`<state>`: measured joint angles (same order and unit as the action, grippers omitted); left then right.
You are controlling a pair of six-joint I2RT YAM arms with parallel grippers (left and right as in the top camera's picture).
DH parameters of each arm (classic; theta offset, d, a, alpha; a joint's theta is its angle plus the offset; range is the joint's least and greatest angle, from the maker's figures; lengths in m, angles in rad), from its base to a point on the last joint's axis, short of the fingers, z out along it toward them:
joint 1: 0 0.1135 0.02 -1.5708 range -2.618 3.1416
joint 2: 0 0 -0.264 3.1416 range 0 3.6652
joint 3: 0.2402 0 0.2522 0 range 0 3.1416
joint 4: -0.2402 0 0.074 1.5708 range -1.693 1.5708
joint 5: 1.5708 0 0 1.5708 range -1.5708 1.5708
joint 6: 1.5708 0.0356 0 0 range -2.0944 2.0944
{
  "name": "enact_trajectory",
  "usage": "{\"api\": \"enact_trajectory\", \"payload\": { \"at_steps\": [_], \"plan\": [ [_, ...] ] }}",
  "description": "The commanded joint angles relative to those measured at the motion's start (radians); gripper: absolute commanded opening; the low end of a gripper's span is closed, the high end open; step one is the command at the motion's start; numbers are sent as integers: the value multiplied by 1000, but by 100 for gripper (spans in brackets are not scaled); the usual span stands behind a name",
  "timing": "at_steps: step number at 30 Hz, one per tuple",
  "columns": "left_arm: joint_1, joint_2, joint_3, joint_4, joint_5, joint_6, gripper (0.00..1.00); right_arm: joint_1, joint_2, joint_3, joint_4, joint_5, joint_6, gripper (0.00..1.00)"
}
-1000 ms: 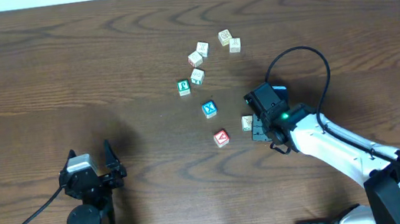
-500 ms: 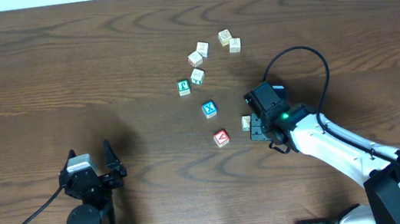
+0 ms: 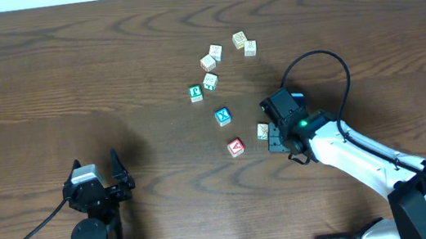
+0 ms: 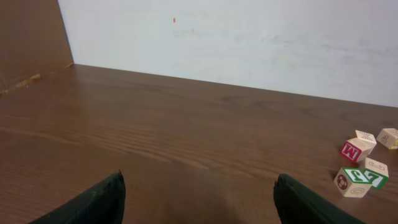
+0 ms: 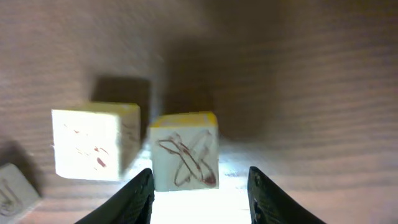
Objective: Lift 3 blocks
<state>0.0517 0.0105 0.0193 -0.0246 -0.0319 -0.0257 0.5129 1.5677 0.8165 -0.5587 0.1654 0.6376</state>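
Note:
A pale cream block (image 3: 263,131) rests on the table right at the tips of my right gripper (image 3: 272,136). In the right wrist view this block (image 5: 184,152) shows a red scribble on its face and stands just ahead of the right gripper (image 5: 199,190), whose jaws are open and apart from its sides. The red "A" block (image 3: 236,147) lies a little to the left; another cream block (image 3: 210,81) with teal marks is farther back. A second pale block (image 5: 93,143) sits left of the scribbled one. My left gripper (image 3: 96,164) waits open and empty at the front left (image 4: 199,205).
A blue "X" cube (image 3: 223,116) and a green-faced cube (image 3: 195,93) sit between the task blocks. Several more cream cubes (image 3: 240,40) cluster at the back. The left wrist view shows a red "M" cube (image 4: 351,150) and the green cube (image 4: 368,176) at far right, before a white wall.
My right gripper's jaws have spread apart from the cream block, which stays on the table in the same spot. The left arm has not moved.

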Motion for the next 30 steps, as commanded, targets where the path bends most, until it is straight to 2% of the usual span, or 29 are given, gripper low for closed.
{"api": "enact_trajectory", "payload": {
  "at_steps": [1, 7, 8, 13, 17, 22, 30],
  "plan": [
    [2, -5, -15, -43, -5, -2, 77, -10, -31, 58, -37, 48, -14, 45],
    [2, -5, -15, -42, -5, -2, 77, -10, -86, 147, -155, 65, -26, 49],
    [2, -5, -15, -43, -5, -2, 77, -10, -111, 168, -187, 24, -26, 52],
    [2, -5, -15, -43, -5, -2, 77, -5, -119, 168, -217, -138, -38, 52],
    [2, -5, -15, -42, -5, -2, 77, 30, -116, 168, -232, -209, -180, 60],
    [2, -5, -15, -43, -5, -2, 77, 85, -115, 168, -237, -208, -345, 73],
    [2, -5, -15, -43, -5, -2, 77, 106, -87, 167, -200, -208, -448, 78]
  ]
}}
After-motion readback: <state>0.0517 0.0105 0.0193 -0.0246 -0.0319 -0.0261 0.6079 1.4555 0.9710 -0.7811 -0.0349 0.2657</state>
